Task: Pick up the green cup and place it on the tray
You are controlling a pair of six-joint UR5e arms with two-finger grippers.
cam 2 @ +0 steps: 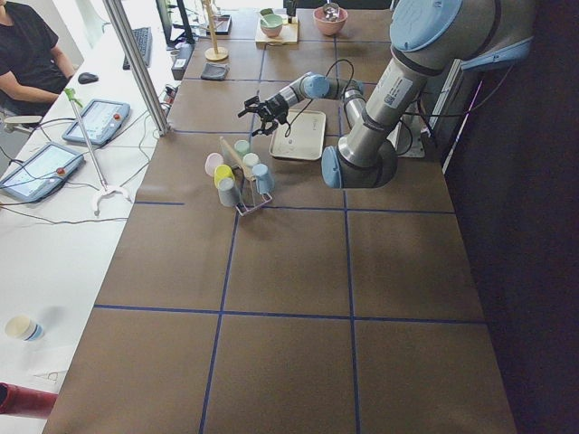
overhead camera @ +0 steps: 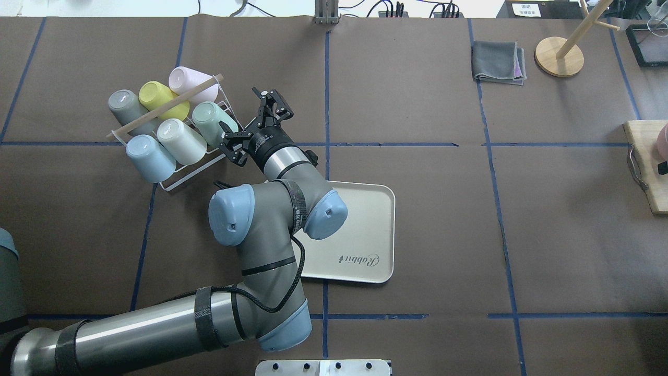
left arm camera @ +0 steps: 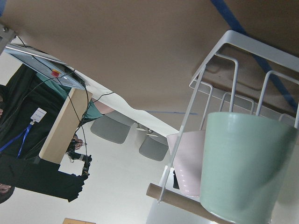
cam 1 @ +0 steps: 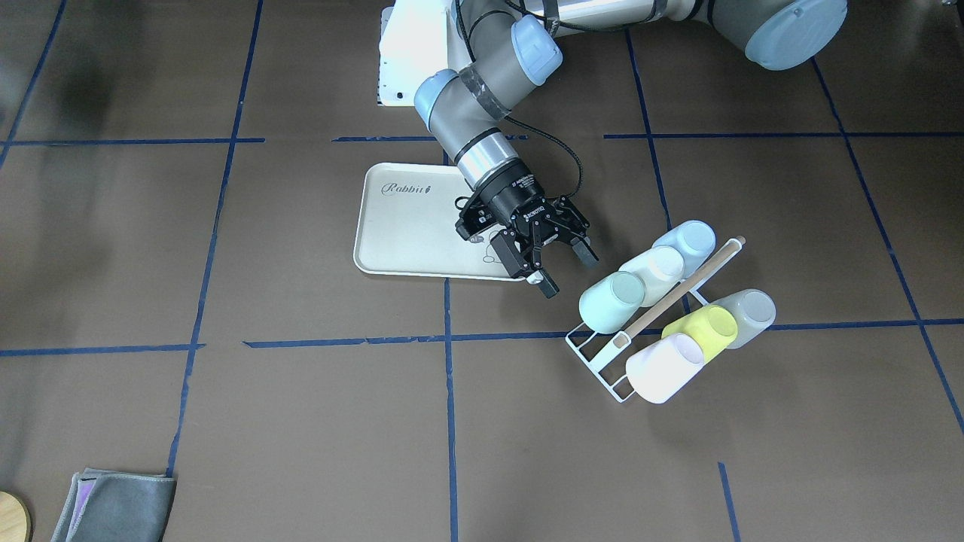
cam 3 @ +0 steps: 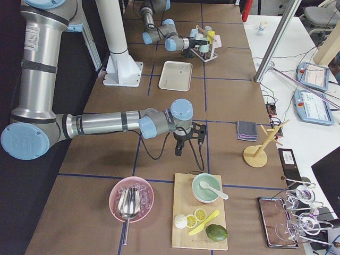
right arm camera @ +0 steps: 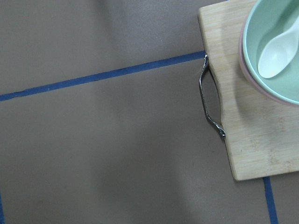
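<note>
Approach step. Left gripper (cam 1: 569, 275) spread wide, empty, just beside the small pale mint-green plastic cup (cam 1: 611, 301), not touching. Cup sits tilted at the row's end on the white wire rack (cam 1: 595, 360), against a cream cup (cam 1: 654, 272). Cream-white rectangular tray (cam 1: 407, 226) nearby. Next, likely: straddle cup wall, close, lift clear of prongs. Right gripper (cam 3: 180, 150) far off; it is open

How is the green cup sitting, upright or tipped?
Tipped: the green cup lies slanted on the wire rack, not standing.
</note>
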